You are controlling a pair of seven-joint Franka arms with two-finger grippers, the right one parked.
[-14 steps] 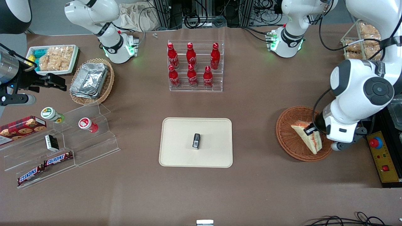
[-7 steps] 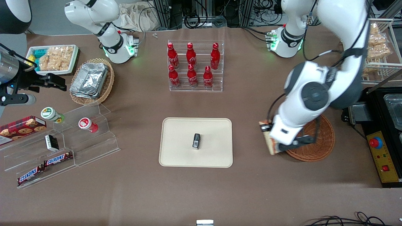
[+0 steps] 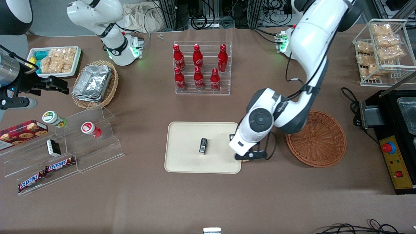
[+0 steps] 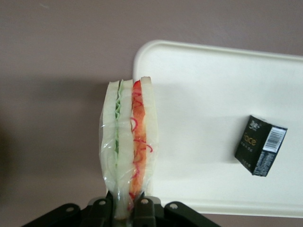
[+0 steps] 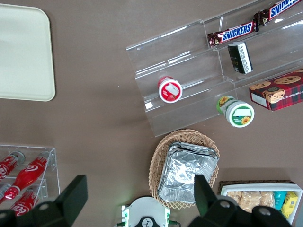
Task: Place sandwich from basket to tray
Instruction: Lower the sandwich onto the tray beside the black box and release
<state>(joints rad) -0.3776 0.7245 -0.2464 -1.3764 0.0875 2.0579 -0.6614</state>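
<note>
Tray (image 3: pixel 185 143), cream, mid-table; a small black box (image 3: pixel 203 145) lies on it. Basket (image 3: pixel 320 139) beside it toward working arm's end. Gripper (image 4: pixel 127 210) above tray's basket-side edge, fingers clamped on wrapped sandwich (image 4: pixel 129 142), held edge-on, clear of the tray.

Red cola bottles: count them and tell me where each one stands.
6, all in the clear acrylic rack: three bottles on its upper step, three on the lower step nearer the front camera. The end effector holds the sandwich at the tray's edge.
</note>
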